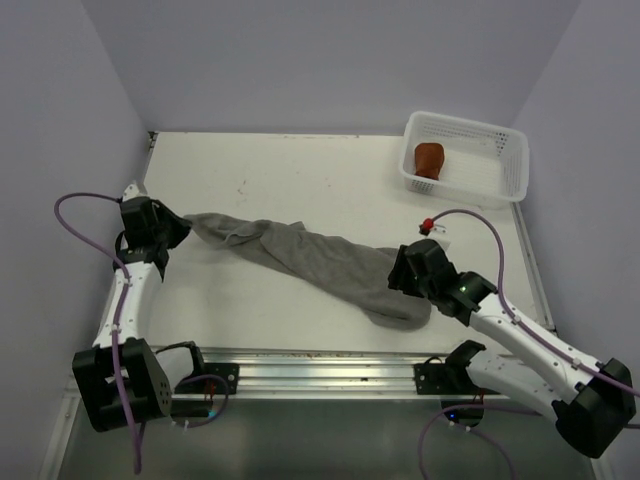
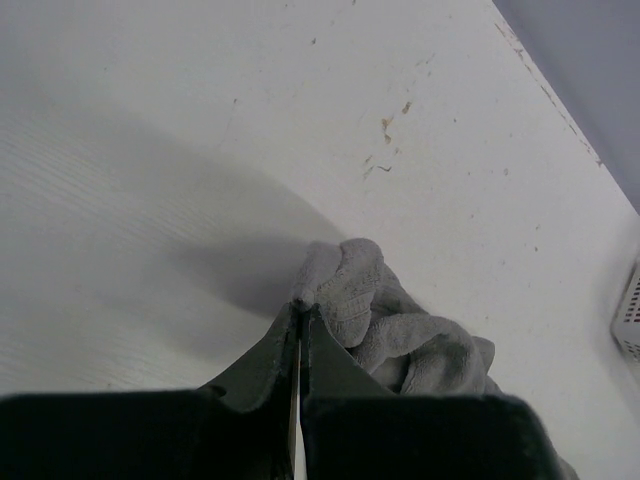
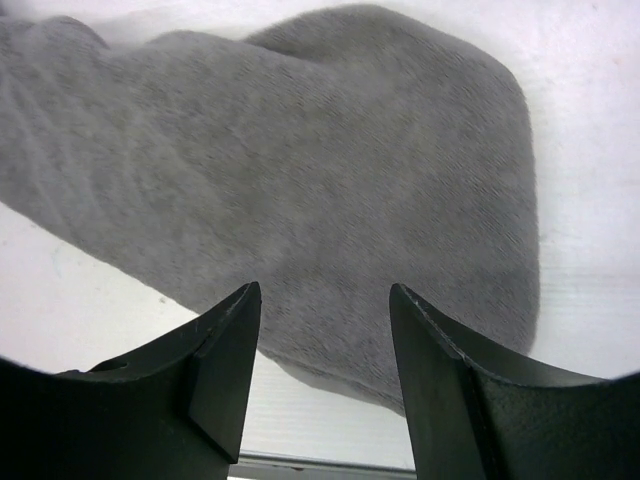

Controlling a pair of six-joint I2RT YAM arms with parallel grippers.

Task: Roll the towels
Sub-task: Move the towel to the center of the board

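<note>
The grey towel (image 1: 300, 258) lies stretched in a crumpled diagonal band across the table, from the left side to near the front right. My left gripper (image 1: 183, 225) is shut on its bunched left end; in the left wrist view the tips (image 2: 300, 305) pinch a fold of the grey towel (image 2: 400, 330). My right gripper (image 1: 400, 275) hovers open over the right end, and the right wrist view shows the grey towel (image 3: 300, 150) below the gripper (image 3: 325, 290), with nothing between its fingers. The rust-brown towel (image 1: 429, 158) sits rolled in the basket.
A white mesh basket (image 1: 510, 150) stands at the back right corner; its edge shows in the left wrist view (image 2: 630, 320). Purple walls close in the table on three sides. A metal rail (image 1: 320, 365) runs along the front edge.
</note>
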